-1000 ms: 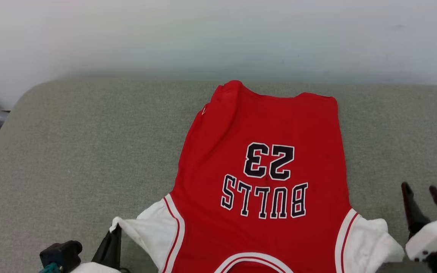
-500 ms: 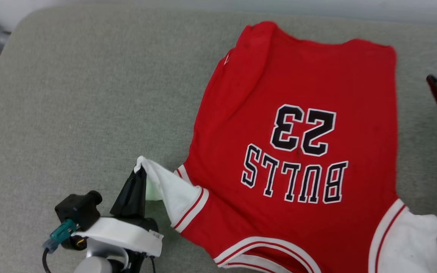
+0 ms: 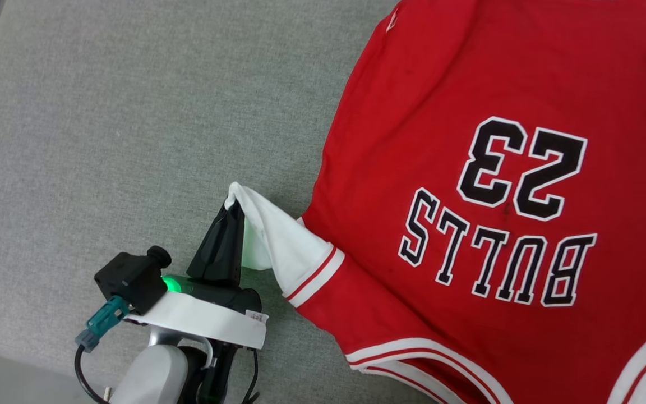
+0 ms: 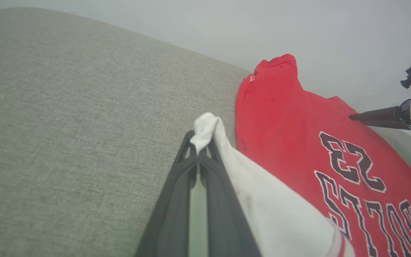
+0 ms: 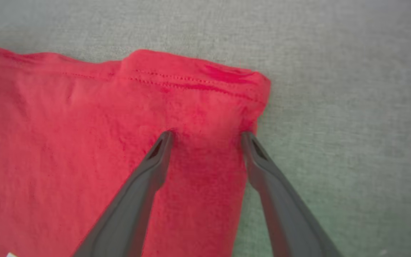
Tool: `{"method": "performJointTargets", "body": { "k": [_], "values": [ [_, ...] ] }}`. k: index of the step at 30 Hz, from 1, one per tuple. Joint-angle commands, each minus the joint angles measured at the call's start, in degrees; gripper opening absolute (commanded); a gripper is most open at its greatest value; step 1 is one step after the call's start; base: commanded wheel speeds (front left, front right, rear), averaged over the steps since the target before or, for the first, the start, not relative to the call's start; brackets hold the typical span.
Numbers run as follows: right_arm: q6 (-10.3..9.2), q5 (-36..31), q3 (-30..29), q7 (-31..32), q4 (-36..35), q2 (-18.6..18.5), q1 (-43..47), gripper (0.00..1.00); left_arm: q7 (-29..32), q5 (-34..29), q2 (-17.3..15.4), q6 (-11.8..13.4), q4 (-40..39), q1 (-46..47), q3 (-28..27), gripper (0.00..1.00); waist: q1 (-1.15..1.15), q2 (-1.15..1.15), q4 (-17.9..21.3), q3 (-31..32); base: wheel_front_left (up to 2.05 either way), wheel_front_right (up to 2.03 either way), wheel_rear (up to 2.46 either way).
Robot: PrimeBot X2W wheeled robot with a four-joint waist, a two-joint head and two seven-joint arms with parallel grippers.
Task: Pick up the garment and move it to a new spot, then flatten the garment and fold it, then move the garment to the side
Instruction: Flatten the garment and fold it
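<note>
1 change: right gripper (image 5: 207,137), jaws wide, empty, now straddles the garment (image 3: 441,84) hem corner; left gripper (image 3: 236,206) stays clamped on the sleeve (image 3: 281,238). Fold grasp likely next.

Dark left pincer (image 3: 234,205), white wrist collar (image 3: 205,324), green light (image 3: 171,283), teal plug (image 3: 101,322)

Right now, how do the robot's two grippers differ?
The left gripper is shut, pinching the white sleeve of the garment; the right gripper is open, straddling its red hem corner. The left gripper holds cloth raised off the grey surface; the right gripper's cloth lies on it. Both have dark fingers.
</note>
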State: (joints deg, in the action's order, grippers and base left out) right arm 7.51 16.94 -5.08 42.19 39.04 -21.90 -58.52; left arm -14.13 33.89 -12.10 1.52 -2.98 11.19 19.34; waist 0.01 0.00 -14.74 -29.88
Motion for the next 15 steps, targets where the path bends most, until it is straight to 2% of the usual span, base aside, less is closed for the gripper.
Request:
{"method": "performJointTargets", "body": {
  "k": [1,4,5,6,7,8,15],
  "values": [
    [-0.04,-0.3,0.6,2.1,1.9,-0.2,-0.3,1.0,-0.3,-0.4,0.3,-0.3,0.2,0.8,-0.1,0.0,-0.01,0.0,-1.1,-1.4,0.0,0.0,0.0],
    [-0.04,-0.4,0.3,8.4,6.6,0.6,1.4,1.0,-0.5,-0.4,0.8,-0.5,0.7,1.1,-0.1,0.0,-0.01,0.0,-1.2,-1.6,0.0,0.0,0.0],
    [-0.04,-0.7,-0.1,10.5,7.9,0.7,1.9,0.92,-0.6,-0.4,0.8,-0.7,0.9,1.2,-0.1,0.0,-0.01,0.0,-1.3,-1.6,0.0,0.0,0.0],
    [-0.05,-0.9,-0.5,11.9,8.8,0.9,2.2,0.43,-0.6,-0.4,0.9,-0.8,1.1,1.2,-0.2,0.0,-0.01,0.0,-1.3,-1.4,0.0,0.0,0.0],
    [-0.06,-1.1,-0.9,13.0,9.4,1.2,2.4,0.12,-0.7,-0.4,1.0,-0.9,1.3,1.1,-0.2,0.0,-0.01,0.0,-1.3,-1.3,0.0,0.0,0.0],
    [-0.06,-1.7,-1.1,14.0,9.9,1.3,2.4,0.0,-0.8,-0.4,1.1,-0.9,1.5,1.0,-0.3,0.0,-0.01,0.0,-1.3,-1.1,0.0,0.0,0.0],
    [-0.04,-3.0,-2.5,13.6,6.8,0.7,0.8,0.0,-0.8,0.2,1.1,-1.3,3.1,0.1,-0.7,0.0,-0.01,0.0,-0.8,1.7,0.0,0.0,0.0]
  ]
}}
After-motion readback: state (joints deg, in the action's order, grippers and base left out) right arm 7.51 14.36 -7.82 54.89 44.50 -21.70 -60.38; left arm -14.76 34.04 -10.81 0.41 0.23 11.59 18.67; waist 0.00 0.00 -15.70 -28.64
